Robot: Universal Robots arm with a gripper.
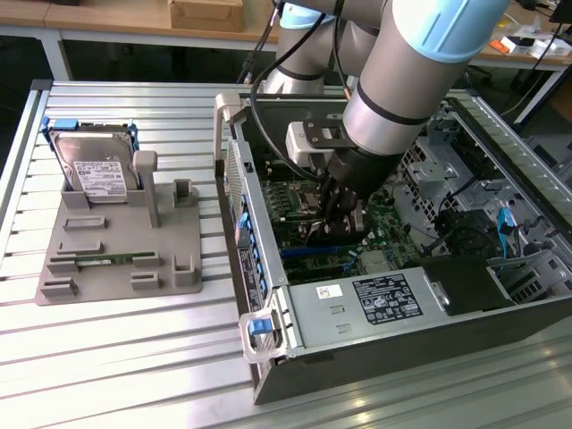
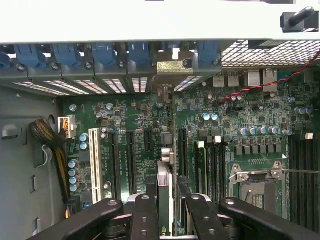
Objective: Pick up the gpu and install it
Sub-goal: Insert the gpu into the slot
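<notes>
We see the gripper (image 2: 167, 210) clamped on the gpu (image 2: 164, 187), held edge-on down inside the open computer case (image 1: 268, 295), card just above the motherboard (image 2: 135, 145). Its metal bracket (image 2: 174, 67) sits at the rear slot row. Hard drive (image 1: 94, 170) stands on the gray holder (image 1: 107, 259), exterior view's left.

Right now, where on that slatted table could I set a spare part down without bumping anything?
Bare slats run along the near edge of the table, in front of the gray fixture and the open computer case, and at the far corner behind the hard drive. It is crowded inside the case, where the claw holds the gpu edge-on over the motherboard.
</notes>
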